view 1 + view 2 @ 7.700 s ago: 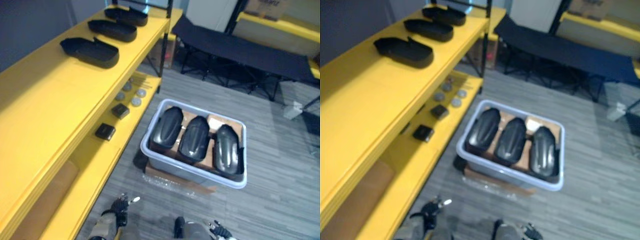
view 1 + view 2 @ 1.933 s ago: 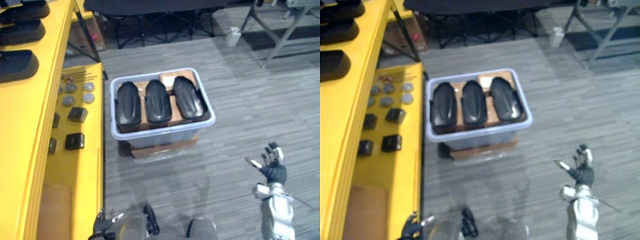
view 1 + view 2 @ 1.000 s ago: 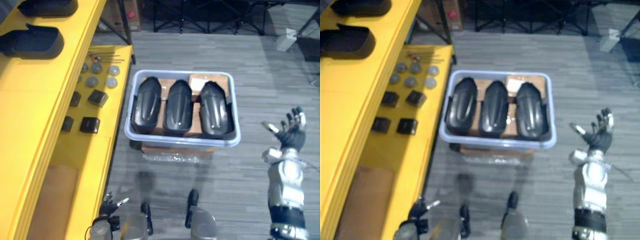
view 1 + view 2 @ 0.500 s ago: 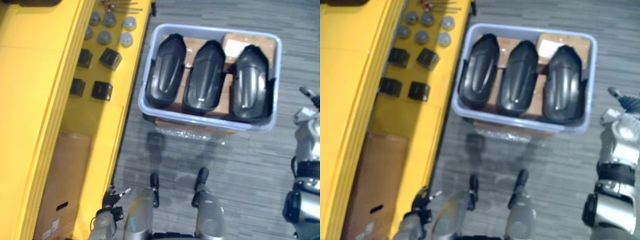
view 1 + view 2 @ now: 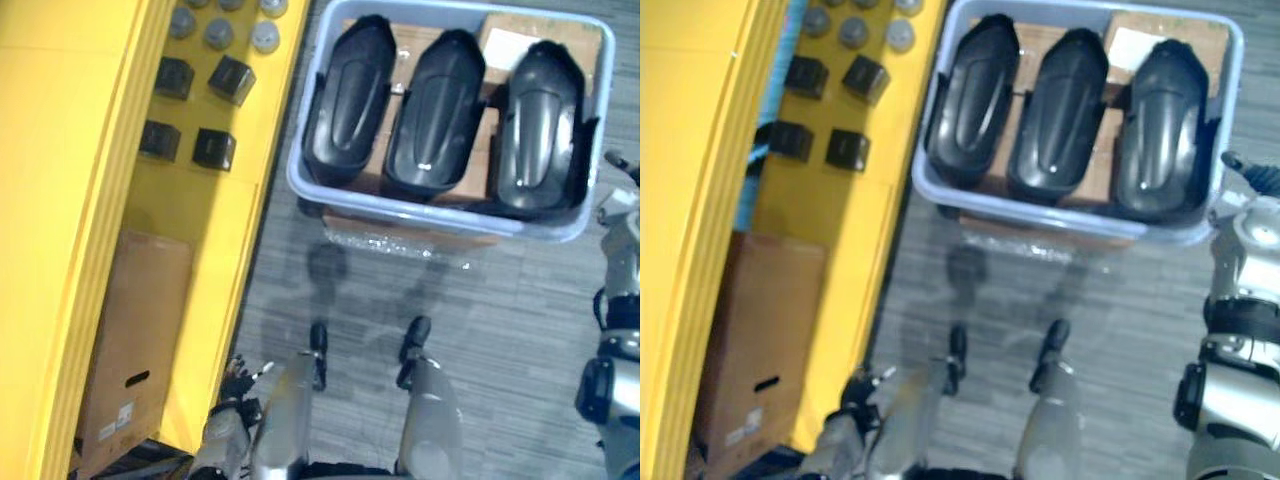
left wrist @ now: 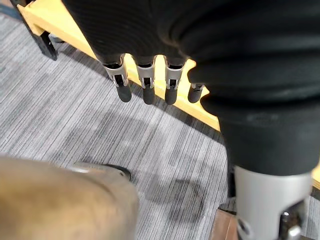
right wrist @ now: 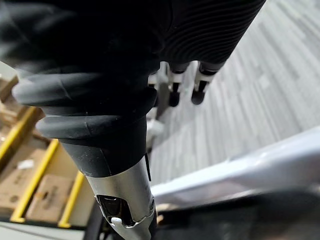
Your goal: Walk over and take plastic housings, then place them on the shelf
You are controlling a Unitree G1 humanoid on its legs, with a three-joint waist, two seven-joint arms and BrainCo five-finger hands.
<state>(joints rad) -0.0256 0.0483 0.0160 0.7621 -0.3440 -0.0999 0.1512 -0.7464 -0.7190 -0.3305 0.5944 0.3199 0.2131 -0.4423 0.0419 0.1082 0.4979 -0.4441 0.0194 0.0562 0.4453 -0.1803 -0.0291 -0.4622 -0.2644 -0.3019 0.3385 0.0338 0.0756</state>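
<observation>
three black plastic housings lie side by side in a pale grey bin (image 5: 440,212) on the floor (image 5: 480,300): left housing (image 5: 345,95), middle housing (image 5: 435,110), right housing (image 5: 540,120). all three lie lengthwise on brown cardboard (image 5: 482,150) inside the bin.

the right hand (image 5: 1258,178) hangs just outside the bin's right wall, level with the right housing and not touching it. its fingers (image 7: 199,90) are loosely extended and hold nothing, with the bin's rim close below them in the wrist view.

the left hand (image 6: 150,40) hangs low, well apart from the bin, beside the front edge of the yellow shelf (image 5: 80,150). its fingers (image 6: 145,87) are straight and empty over the floor.

on the shelf's lower board lie small dark blocks (image 5: 213,148), grey discs (image 5: 265,37) and a cardboard box (image 5: 135,340).
</observation>
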